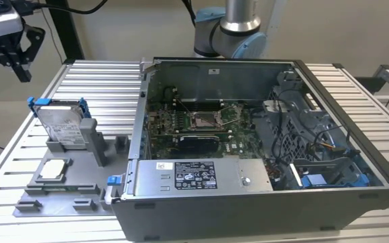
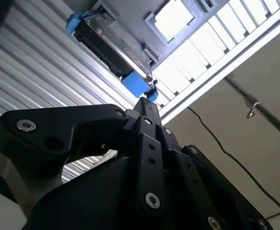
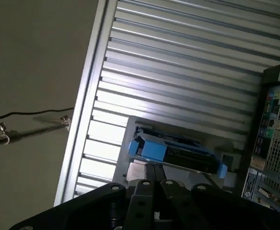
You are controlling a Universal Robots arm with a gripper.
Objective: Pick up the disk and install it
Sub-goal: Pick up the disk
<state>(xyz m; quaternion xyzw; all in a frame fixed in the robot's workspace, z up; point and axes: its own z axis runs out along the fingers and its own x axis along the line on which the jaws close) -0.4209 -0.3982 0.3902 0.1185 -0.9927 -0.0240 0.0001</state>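
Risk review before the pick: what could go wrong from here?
1. The tool hangs above and to the exterior view's left of the upright disk; a misaligned descent could strike its blue frame tabs or tip it in the grey holder.
2. Loose cables inside the open computer case could snag the disk.

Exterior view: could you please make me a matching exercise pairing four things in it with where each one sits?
Things:
1. disk
2. square chip
3. gripper
4. power supply

Places:
A. lying flat on the grey fixture
B. inside the open computer case
C. standing on edge in a slot of the fixture
D. up in the air, touching nothing

Pairs: 1-C; 2-A; 3-D; 4-B
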